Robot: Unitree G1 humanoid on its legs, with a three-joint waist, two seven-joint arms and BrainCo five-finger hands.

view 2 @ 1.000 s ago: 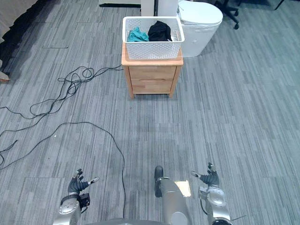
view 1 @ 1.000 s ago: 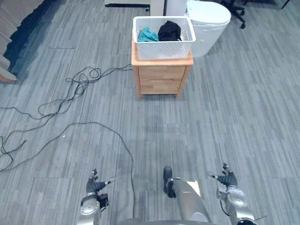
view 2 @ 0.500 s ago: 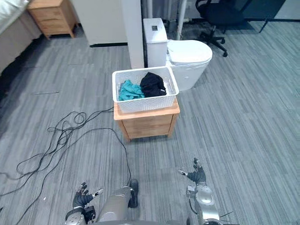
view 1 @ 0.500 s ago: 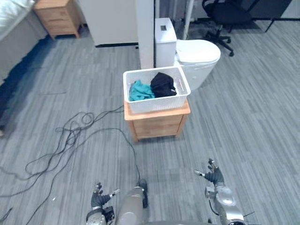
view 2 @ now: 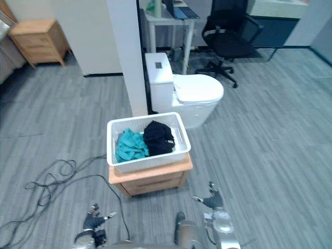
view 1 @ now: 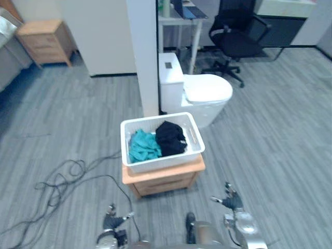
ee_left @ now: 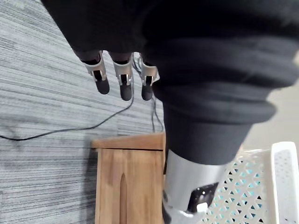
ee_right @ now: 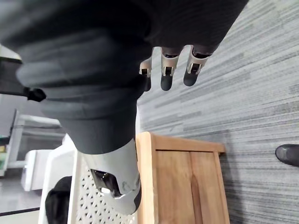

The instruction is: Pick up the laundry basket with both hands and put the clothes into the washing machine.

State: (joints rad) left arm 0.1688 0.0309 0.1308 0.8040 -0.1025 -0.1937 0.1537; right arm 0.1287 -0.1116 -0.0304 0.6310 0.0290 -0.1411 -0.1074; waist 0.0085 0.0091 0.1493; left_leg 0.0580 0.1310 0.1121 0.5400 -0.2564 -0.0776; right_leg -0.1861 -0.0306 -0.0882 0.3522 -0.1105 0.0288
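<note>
The camera has swung up and closer since a second ago: the stand and its load now sit mid-frame, just above both hands.

The left hand [view 1: 112, 223] at the bottom left of centre and the right hand [view 1: 233, 203] at the bottom right are relaxed, fingers straight and spread, grasping nothing. Both are near the wooden nightstand [view 1: 164, 179] but apart from it. On its top rests the white laundry basket [view 1: 163, 163], with a teal garment [view 1: 143, 147] in its left half and a black garment [view 1: 170, 138] in its right. Behind it stands a white toilet [view 1: 205, 96], and a black office chair [view 1: 236, 35] is at the upper right.
</note>
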